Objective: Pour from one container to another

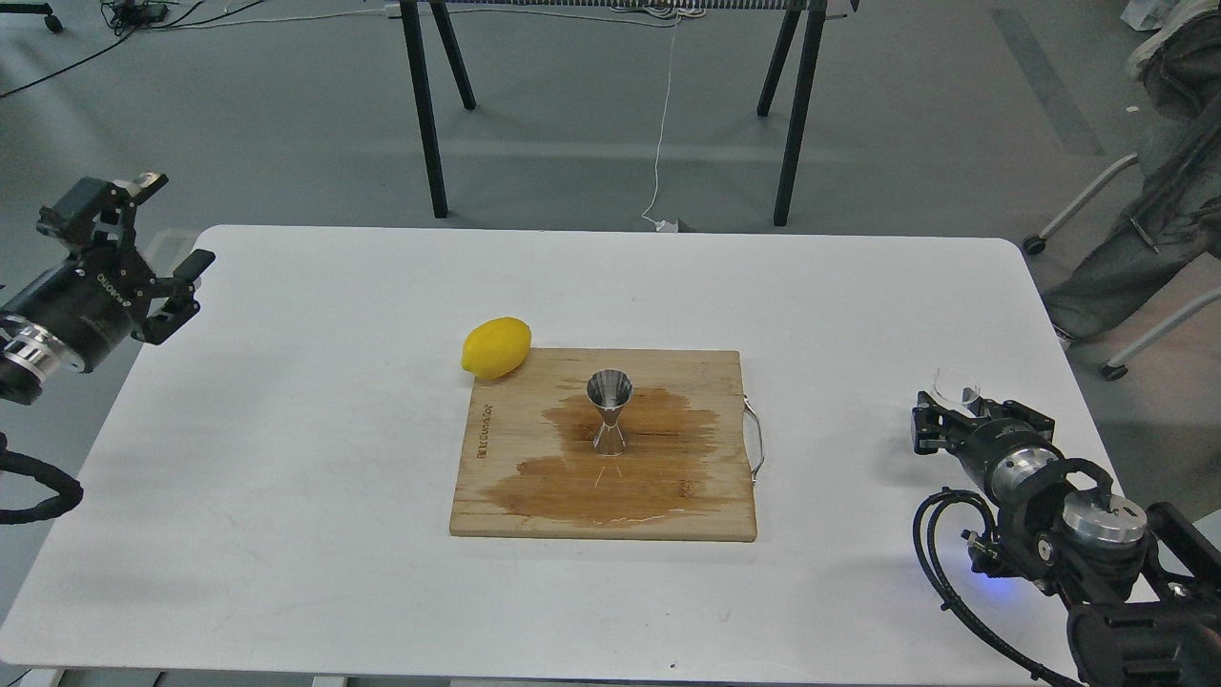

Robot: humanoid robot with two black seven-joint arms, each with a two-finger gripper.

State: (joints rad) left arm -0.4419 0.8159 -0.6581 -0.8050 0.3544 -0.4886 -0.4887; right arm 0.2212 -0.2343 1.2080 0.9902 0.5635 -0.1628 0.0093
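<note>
The steel hourglass jigger (609, 410) stands upright in the middle of the wooden cutting board (706, 372), on a dark wet stain (658, 477). Near the table's right edge, the small clear glass cup (956, 388) sits upright at the tip of my right gripper (949, 412). The gripper is low over the table and looks shut around the cup. This puts the cup far to the right of the jigger. At the far left, off the table's edge, my left gripper (170, 227) is raised and open, holding nothing.
A yellow lemon (496, 346) lies on the white table (334, 429), touching the board's back left corner. A thin wire handle (758, 439) sticks out of the board's right side. Black stand legs (424, 114) and a seated person (1164, 191) are beyond the table.
</note>
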